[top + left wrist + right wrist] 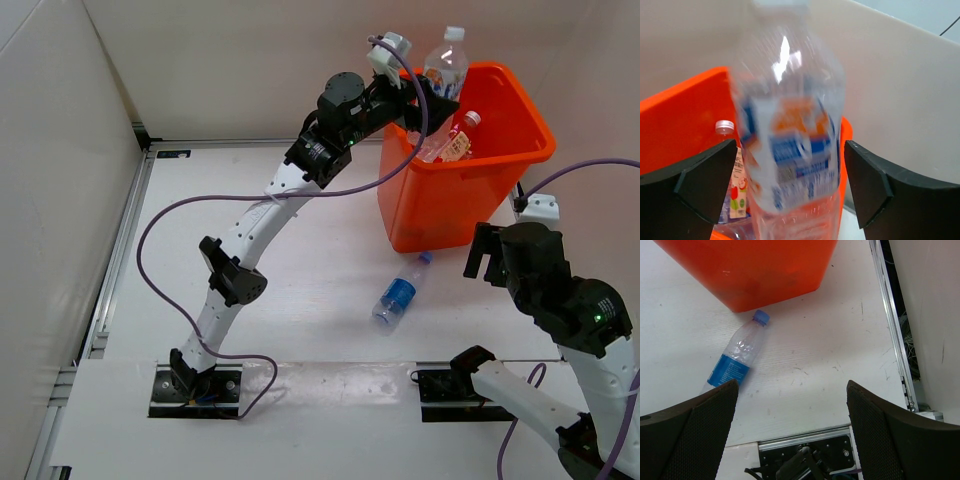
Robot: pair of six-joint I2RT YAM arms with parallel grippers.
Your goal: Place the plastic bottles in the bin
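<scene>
1. Over the bin's (520,112) mouth, the left hand (790,165) is spread wide. The blurred bottle (790,100) stands upright between its fingers, with slim gaps either side in the left wrist view, so nothing is pinched as far as I can tell.
2. Only that bottle is blurred and the fingers are sharp, so I judge it loose and dropping. The step in hand is the drop into the bin.
3. Top view shows the same bottle cap-up at the bin's far rim. The wrist view shows orange wall below it, so it is likely over the inside.
4. The red-labelled bottle (458,140) is already inside the bin, leaning with its cap up.
5. The blue-labelled bottle (400,293) lies on its side on the tabletop (300,330), just before the bin's near wall. Its cap points at the bin, close to it but apart.
6. The right hand (791,390) is spread and empty, above the tabletop, with that bottle off toward its left finger.
7. Judged count is one in, one going in and one still out. I cannot make out any other bottles.
8. The next move likely calls for the right hand, as the nearer one.
   - It should shift over the lying bottle and turn so the fingers straddle its body crosswise.
   - It should then lower and close on the labelled middle.
   - The bottle is round and thin-walled, so it may roll or squash.
   - The left arm should lift clear of the rim first.
</scene>
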